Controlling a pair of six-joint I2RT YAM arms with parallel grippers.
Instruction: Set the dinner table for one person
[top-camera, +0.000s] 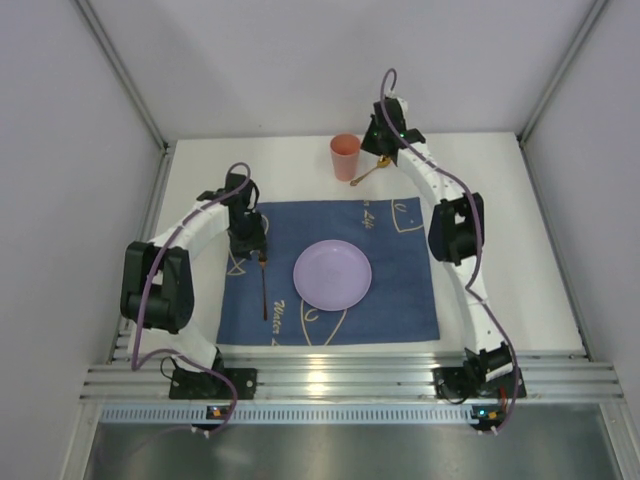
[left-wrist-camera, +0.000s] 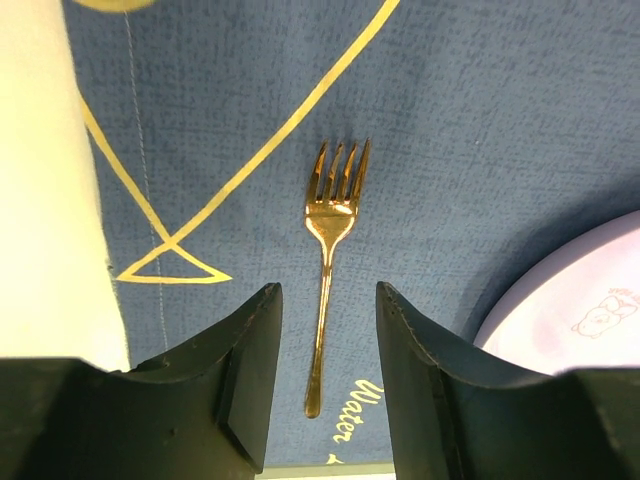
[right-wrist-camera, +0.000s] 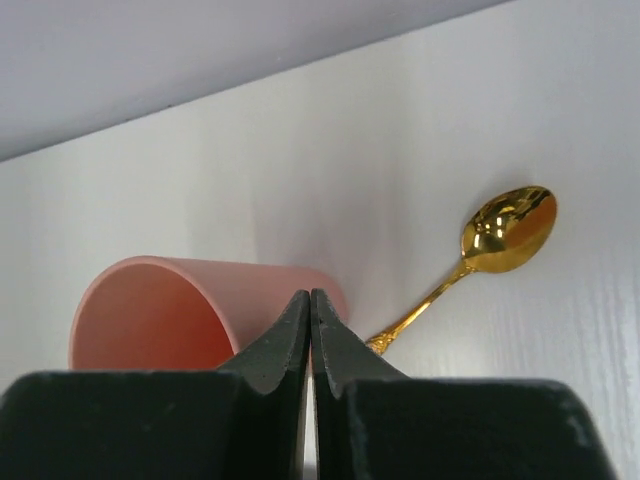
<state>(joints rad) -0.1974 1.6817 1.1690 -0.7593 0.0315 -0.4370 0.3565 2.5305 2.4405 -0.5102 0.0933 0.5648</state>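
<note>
Setting part-laid: dinner table (top-camera: 520, 260) bears placemat (top-camera: 400, 300), plate (top-camera: 332, 274), fork (left-wrist-camera: 330, 250).
Beyond the mat, by the cup (right-wrist-camera: 160, 310), the spoon (right-wrist-camera: 505, 230) has its handle end just in front of the right gripper (right-wrist-camera: 310, 295), clenched empty, bowl slanting away; left gripper (left-wrist-camera: 328, 290) gapes over the fork.

Flat white rectangular dinner table (top-camera: 530, 250), level, smooth with a faint sheen. Grey walls (top-camera: 300, 60) close it in at 9, 12 and 3 o'clock. Aluminium rail (top-camera: 340, 375) runs along its 6 o'clock edge. Bare white strips show toward 12 and 3.
</note>
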